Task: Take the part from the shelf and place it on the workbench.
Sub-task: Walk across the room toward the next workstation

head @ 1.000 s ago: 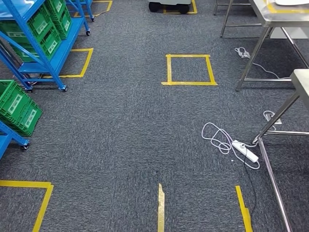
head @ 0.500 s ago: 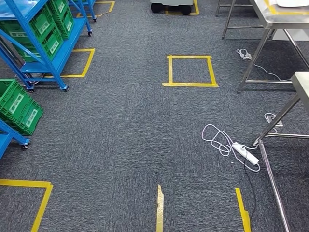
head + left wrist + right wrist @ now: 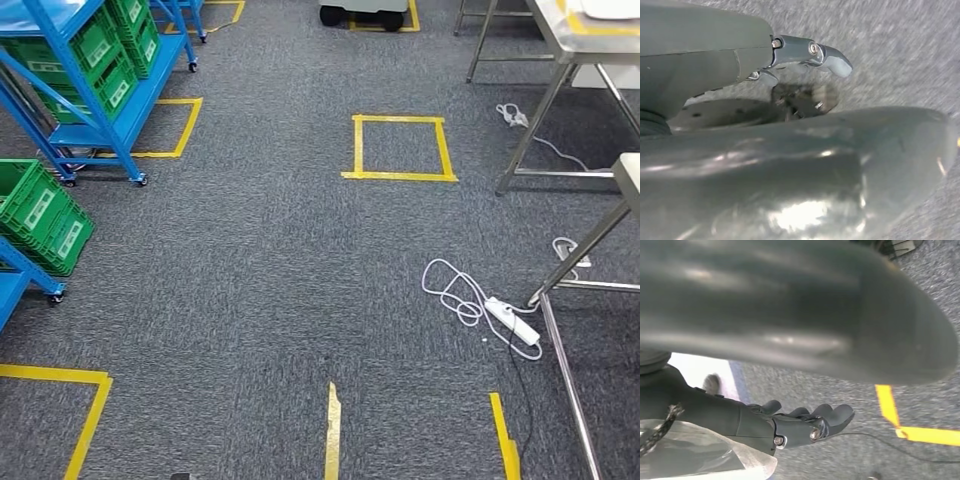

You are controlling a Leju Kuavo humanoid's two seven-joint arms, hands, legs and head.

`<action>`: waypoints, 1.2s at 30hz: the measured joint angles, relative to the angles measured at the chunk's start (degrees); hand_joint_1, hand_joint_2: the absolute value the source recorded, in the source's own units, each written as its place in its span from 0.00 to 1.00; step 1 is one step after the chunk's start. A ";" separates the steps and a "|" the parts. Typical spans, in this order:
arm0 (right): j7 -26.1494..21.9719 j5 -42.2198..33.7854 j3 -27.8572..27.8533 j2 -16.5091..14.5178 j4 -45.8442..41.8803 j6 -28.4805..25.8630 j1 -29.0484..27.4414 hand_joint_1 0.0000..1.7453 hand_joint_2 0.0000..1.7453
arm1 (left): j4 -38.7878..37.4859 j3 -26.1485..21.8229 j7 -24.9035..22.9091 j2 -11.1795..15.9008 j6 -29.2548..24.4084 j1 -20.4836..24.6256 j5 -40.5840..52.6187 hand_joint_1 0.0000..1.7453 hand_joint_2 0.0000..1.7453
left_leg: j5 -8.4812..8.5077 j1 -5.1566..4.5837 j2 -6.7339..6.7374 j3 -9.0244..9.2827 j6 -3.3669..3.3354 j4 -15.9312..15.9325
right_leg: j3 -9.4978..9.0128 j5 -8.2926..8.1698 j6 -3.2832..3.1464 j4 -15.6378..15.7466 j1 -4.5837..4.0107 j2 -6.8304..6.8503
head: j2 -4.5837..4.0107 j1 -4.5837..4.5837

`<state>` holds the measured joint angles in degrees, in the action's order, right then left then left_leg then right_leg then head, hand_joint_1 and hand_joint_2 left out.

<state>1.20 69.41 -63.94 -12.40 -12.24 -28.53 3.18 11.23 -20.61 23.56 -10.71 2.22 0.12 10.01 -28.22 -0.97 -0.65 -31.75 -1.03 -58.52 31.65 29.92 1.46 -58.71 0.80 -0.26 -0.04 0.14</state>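
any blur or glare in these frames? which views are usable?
Head view: sharp, evenly lit; power strip and blue shelf clear. Left wrist view: motion-blurred carpet, glare on the thumb of the left hand. Right wrist view: right hand fairly sharp, thumb close and soft.

Camera shifted: floor scene slid slightly right and down.

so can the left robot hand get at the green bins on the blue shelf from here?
Probably not. The green bins sit far off across open carpet, and the left robot hand hangs near the floor.
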 joint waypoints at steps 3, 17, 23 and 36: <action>0.04 0.39 0.01 -0.02 0.00 0.31 -0.16 0.00 0.00 | 0.00 -0.06 -0.98 0.16 1.85 -0.04 0.18 0.00 0.00 | -0.72 0.25 0.03 -0.26 0.68 -0.88 | -0.17 -0.35 -1.05 0.23 0.02 0.08 | 0.00 -0.13; -0.20 1.13 0.01 -0.11 -0.01 0.80 -0.16 0.00 0.00 | 0.00 -1.21 -2.40 0.72 -1.59 -0.28 0.70 0.00 0.00 | -0.40 0.23 0.52 0.61 0.07 0.00 | -1.57 1.03 -0.59 0.41 -0.15 0.90 | 0.00 -0.50; -0.09 1.26 0.01 -0.16 -0.02 0.71 -0.24 0.00 0.00 | 0.00 -1.39 -2.93 0.52 -3.20 -0.21 0.99 0.00 0.00 | -0.50 0.45 0.63 1.64 -1.27 1.22 | 6.88 7.26 0.27 -14.83 -0.15 0.40 | 0.00 -0.08; 0.23 1.52 0.01 -0.21 -0.02 0.54 -0.29 0.00 0.00 | 0.00 -1.43 -3.58 0.42 -3.33 0.02 1.14 0.00 0.00 | -6.62 0.53 0.46 -0.16 1.39 -6.78 | 0.59 -0.75 -1.72 0.03 -0.02 0.33 | 0.00 -0.80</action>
<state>1.44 70.93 -63.93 -12.61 -12.26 -27.99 2.89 11.23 -22.03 19.98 -10.29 -1.10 0.14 11.15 -34.84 -0.45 -0.19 -31.91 0.37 -65.30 32.24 29.16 -0.26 -58.67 0.78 0.07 -0.04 -0.67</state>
